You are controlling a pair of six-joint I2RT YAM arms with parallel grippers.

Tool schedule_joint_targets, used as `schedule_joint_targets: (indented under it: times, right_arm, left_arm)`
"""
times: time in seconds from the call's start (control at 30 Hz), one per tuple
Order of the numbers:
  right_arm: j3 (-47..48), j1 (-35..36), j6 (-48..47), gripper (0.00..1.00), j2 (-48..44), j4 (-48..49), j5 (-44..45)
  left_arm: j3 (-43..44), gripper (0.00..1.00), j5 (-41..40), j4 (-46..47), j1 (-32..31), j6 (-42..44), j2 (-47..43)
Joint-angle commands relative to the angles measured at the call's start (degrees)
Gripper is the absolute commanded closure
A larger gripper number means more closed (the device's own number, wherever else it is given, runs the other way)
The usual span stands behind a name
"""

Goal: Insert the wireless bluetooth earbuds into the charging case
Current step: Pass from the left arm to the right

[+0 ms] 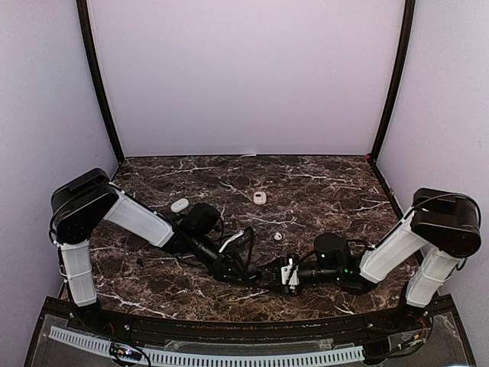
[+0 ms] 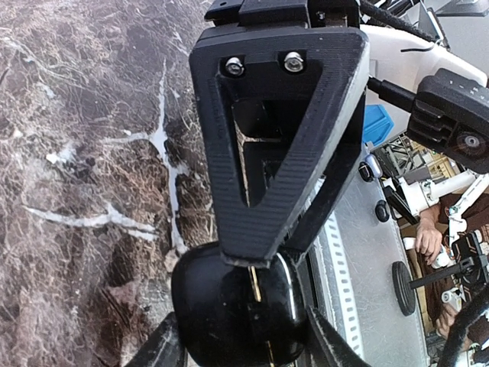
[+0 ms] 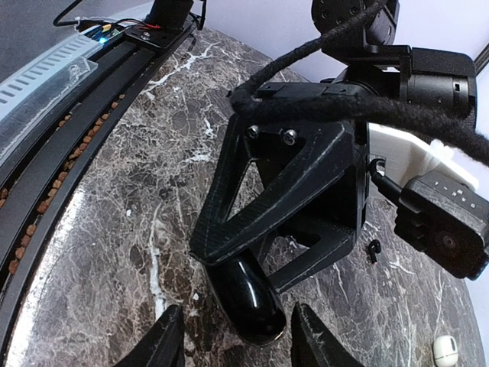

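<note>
- The left gripper (image 1: 243, 267) is clamped on the black charging case (image 2: 221, 313). In its wrist view, its two fingers (image 2: 164, 348) press against the case's rounded sides. This looks like an anchoring hold, keeping the glossy shell from sliding while the other arm works on it.
- The right gripper (image 1: 281, 274) meets it head-on, with its fingertips at the same case. Its wrist view shows a sliver of gap on one side, so it cannot be told whether it pinches the case or only brackets it.
- The case looks closed, with a thin gold line along its seam. The face-to-face hold most likely serves to lift the lid, one arm steadying and the other prying.
- Both grippers and the case sit low near the middle of the near edge of the marble worktop (image 1: 328, 183).
- One small white earbud (image 1: 278, 236) lies alone just beyond them, toward the worktop's centre. It touches neither gripper and sits outside any case, within easy reach for when the lid is up.
- Farther back, a squarish white case (image 1: 260, 197) rests near the centre. An oval white case (image 1: 179, 205) lies toward the left edge, beside the left forearm.
- No earbud is seated yet, so the task appears to be at its opening step.
</note>
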Motion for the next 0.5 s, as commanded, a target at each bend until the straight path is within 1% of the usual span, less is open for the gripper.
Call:
schedule_joint_targets:
  times: [0.0, 0.2, 0.47]
  right_arm:
    - [-0.03, 0.89, -0.69, 0.54, 1.18, 3.58, -0.31]
    - [0.52, 1.58, -0.49, 0.58, 2.39, 4.09, -0.78]
    - [2.25, 1.80, -0.74, 0.65, 2.70, 0.10, -0.45]
  left_arm:
    - [1.67, 0.64, 1.98, -2.34, -0.72, 1.72, 0.51]
    - [2.84, 0.64, 1.95, -4.02, -1.23, 2.44, 1.69]
    - [3.04, 0.63, 2.01, -4.62, -1.43, 3.03, 1.83]
